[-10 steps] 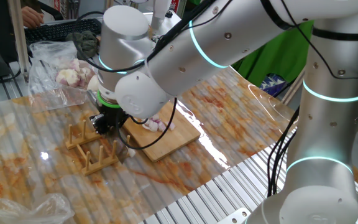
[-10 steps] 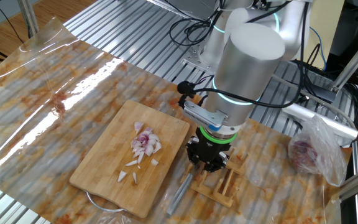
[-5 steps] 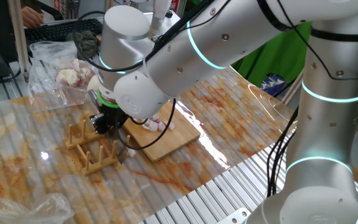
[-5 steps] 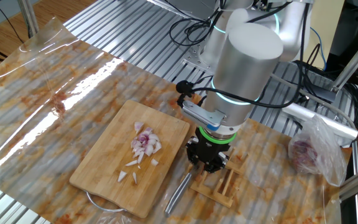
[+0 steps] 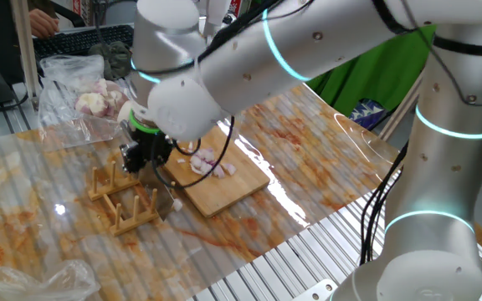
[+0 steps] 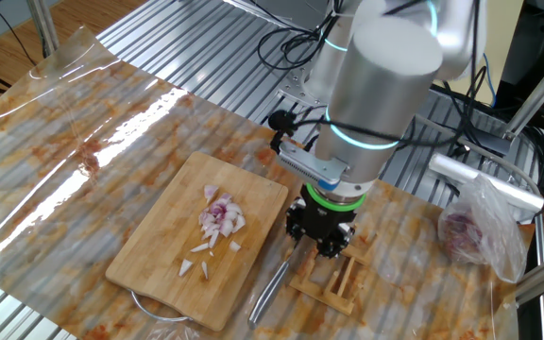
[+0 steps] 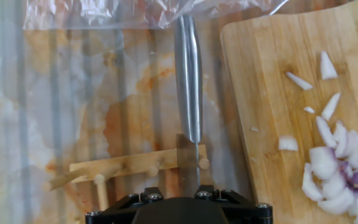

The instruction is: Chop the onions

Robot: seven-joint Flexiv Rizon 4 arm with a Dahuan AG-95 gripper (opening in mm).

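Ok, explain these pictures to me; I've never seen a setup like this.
The big silver thing is a robot arm; the black tool at its end does the grasping. Two pictures come from fixed cameras on different sides of the table; the third looks down from just above the tool. On the table lie a bamboo board with chopped onions, a metal knife beside the board, a small wooden rack and a plastic bag of whole bulbs. The tool hangs above the rack and knife and holds nothing; whether its jaws are open isn't clear.
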